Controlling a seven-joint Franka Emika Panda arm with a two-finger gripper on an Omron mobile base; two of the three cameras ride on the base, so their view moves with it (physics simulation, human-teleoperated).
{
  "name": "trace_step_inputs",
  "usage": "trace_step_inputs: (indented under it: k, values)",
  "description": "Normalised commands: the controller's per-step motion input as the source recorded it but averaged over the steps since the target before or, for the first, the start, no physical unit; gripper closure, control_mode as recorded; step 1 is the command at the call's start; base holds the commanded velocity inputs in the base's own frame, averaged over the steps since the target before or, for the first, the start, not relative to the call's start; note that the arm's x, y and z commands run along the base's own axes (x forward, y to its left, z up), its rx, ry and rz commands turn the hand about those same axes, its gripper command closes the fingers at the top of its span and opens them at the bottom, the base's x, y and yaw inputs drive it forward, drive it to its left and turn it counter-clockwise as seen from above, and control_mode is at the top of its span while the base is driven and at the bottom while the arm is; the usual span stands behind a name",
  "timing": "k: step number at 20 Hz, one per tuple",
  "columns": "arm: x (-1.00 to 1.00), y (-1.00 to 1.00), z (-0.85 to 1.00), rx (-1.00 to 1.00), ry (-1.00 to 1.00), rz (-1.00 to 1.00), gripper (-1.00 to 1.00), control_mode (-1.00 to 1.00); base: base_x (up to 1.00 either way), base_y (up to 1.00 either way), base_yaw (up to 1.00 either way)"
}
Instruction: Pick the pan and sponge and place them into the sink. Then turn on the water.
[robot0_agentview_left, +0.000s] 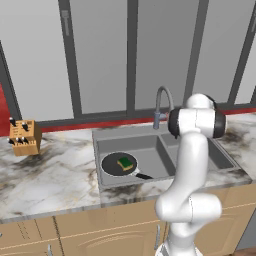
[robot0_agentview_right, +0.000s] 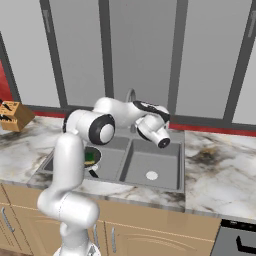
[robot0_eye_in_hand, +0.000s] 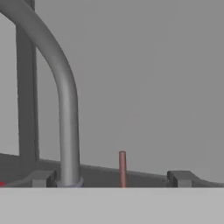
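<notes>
The pan (robot0_agentview_left: 119, 164) already lies in the left basin of the sink (robot0_agentview_left: 150, 131), its short black handle pointing toward the front wall, and the sponge (robot0_agentview_left: 125, 163) rests inside the pan on its dark floor, green side up. From the right base view the same pan (robot0_agentview_right: 94, 152) and sponge (robot0_agentview_right: 89, 157) peek out from behind the arm's white elbow, while the right basin holds nothing but its pale drain. So the two placing steps look finished, and what is left, judging by the dry basins, is the water: no blue stream falls from the spout of the faucet (robot0_agentview_left: 163, 102) in any view. The arm is folded forward over the sink with its wrist turned toward the back wall, and the end effector (robot0_eye_in_hand: 111, 179) is spread wide with nothing between its fingertips (robot0_eye_in_hand: 181, 178). The hand view looks straight at the base of the faucet (robot0_eye_in_hand: 65, 105), whose curved grey pipe rises at the left, with a thin reddish upright rod (robot0_eye_in_hand: 122, 168) just beside it, likely the handle that needs to be pushed. A knife block (robot0_agentview_left: 24, 137) stands on the marble table (robot0_agentview_left: 50, 175) well apart from the sink, to its left.
</notes>
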Motion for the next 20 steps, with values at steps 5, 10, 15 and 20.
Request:
trace_step_inputs:
  k: [5, 10, 15, 20]
  values:
    - [0.36, 0.00, -0.16, 0.02, 0.10, 0.00, -1.00, -1.00, 0.00, 0.00, 0.00]
    - [0.36, -0.04, -0.15, 0.06, 0.07, 0.00, -1.00, -1.00, 0.00, 0.00, 0.00]
    - [0.35, -0.03, -0.13, 0.07, 0.03, 0.00, -1.00, -1.00, 0.00, 0.00, 0.00]
    - [0.33, -0.01, -0.19, 0.07, 0.04, 0.00, -1.00, -1.00, 0.00, 0.00, 0.00]
